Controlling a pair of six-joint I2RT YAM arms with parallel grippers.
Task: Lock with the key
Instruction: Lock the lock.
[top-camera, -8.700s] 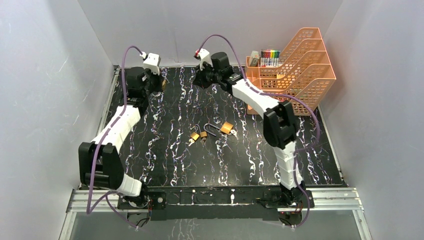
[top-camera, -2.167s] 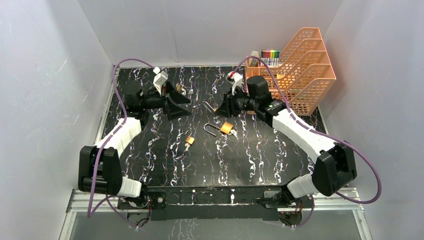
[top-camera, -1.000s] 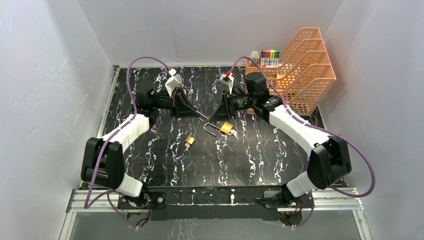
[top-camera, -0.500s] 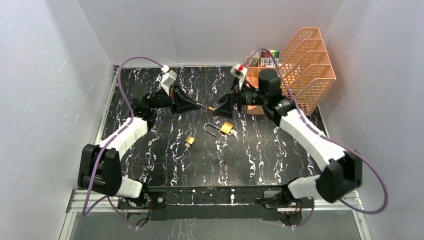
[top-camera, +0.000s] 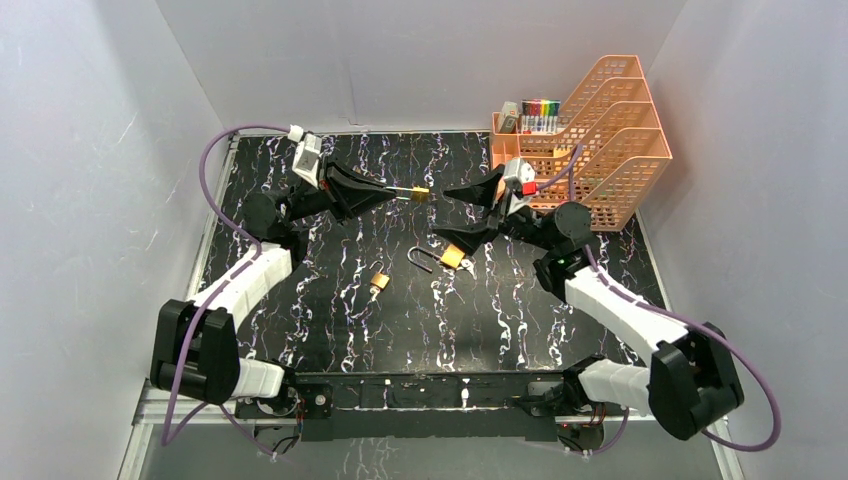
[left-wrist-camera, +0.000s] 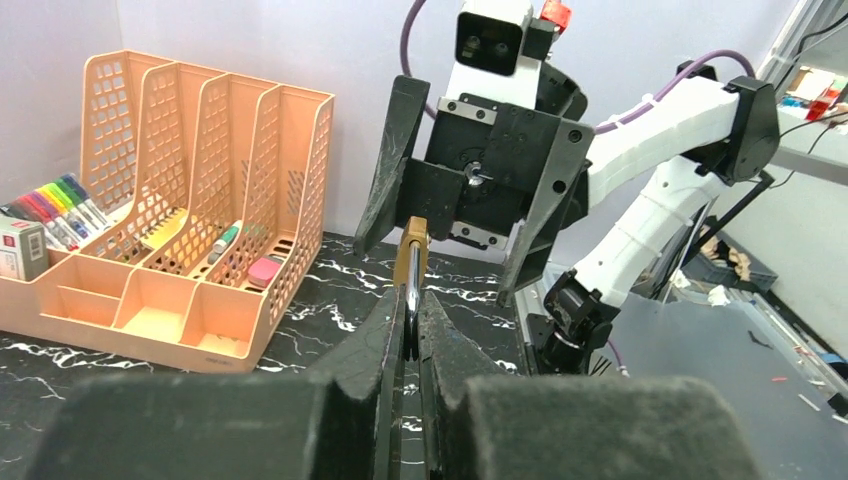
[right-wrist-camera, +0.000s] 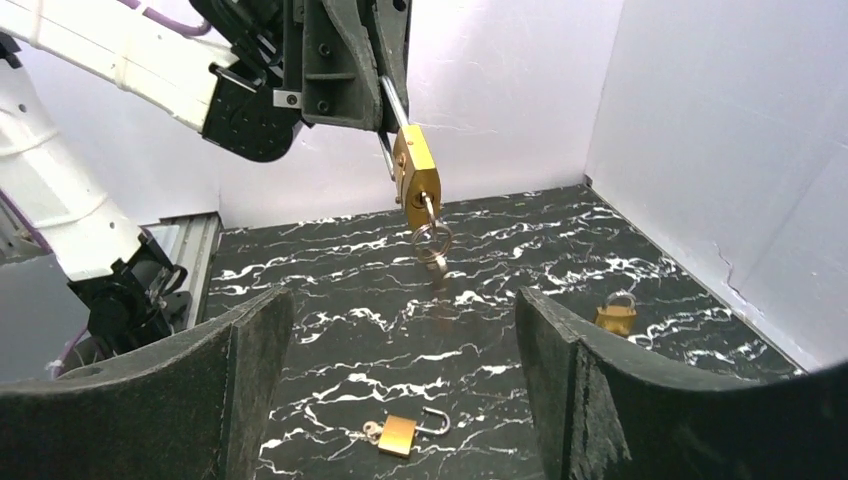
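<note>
We read this as a robotics lab, specifically a small test booth. Evidence: plain white panels (top-camera: 100, 150) box in the bench on 3 sides. The table (top-camera: 500, 320) is topped w/ black marble-look sheet, and an alu rail (top-camera: 670, 398) runs along its near edge, where the left arm (top-camera: 245, 275) & right arm (top-camera: 610, 300) are mounted. Purple cables (top-camera: 240, 128) loop off the arms, & a white cam module (left-wrist-camera: 490, 40) sits on a wrist. Props are office-type: an orange desk organiser (top-camera: 610, 150) w/ markers (top-camera: 540, 108), plus three padlocks. Past the booth's open side, in the left wrist view, we see a shelf (left-wrist-camera: 812, 85) w/ clutter.
</note>
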